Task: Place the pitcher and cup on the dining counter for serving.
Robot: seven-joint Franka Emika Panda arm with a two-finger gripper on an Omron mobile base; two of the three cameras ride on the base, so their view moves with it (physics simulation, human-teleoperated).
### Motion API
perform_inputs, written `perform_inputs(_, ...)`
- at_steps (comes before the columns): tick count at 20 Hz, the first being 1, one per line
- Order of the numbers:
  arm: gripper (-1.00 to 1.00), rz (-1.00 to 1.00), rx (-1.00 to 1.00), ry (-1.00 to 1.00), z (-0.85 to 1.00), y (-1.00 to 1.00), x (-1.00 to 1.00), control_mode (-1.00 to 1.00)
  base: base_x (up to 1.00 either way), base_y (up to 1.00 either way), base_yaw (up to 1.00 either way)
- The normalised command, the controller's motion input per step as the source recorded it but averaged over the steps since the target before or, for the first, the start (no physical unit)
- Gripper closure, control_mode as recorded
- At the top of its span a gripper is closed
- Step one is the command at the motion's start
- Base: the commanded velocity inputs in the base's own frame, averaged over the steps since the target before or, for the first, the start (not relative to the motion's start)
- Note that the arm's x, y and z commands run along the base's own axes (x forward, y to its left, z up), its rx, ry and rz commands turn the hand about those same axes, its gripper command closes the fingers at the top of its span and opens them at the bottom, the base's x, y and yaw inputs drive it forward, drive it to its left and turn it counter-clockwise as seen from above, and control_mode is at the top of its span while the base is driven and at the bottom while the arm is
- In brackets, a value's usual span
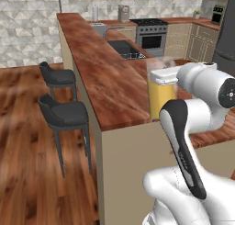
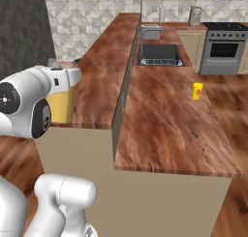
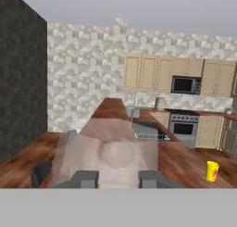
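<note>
The pitcher (image 1: 161, 93) is held upright in the air at the near end of the dining counter (image 1: 98, 68), with the pincer (image 3: 118, 179) clamped on its clear rim (the fingers (image 3: 85, 179) straddle the wall in the hand view). The cup (image 2: 197, 91) stands well apart to the right on the lower worktop (image 2: 169, 120), nearer than the sink (image 2: 160, 54).

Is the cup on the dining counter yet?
No, the cup stands on the lower worktop near the sink, apart from the dining counter.
</note>
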Motion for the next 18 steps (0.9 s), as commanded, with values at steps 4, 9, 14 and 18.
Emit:
perform_inputs(4, 1.0, 0.0, 0.04, 0.27, 0.97, 0.0, 0.36, -1.0, 0.0, 0.0, 0.0)
perform_inputs(9, 1.0, 0.08, 0.11, 0.38, 0.76, -0.02, 0.18, -1.0, 0.0, 0.0, 0.0)
perform_inputs(14, 1.0, 0.29, 0.25, 0.34, 0.14, -0.22, 0.03, -1.0, 0.0, 0.0, 0.0)
perform_inputs(18, 1.0, 0.29, 0.36, -0.08, -0.22, -0.08, 0.0, -1.0, 0.0, 0.0, 0.0)
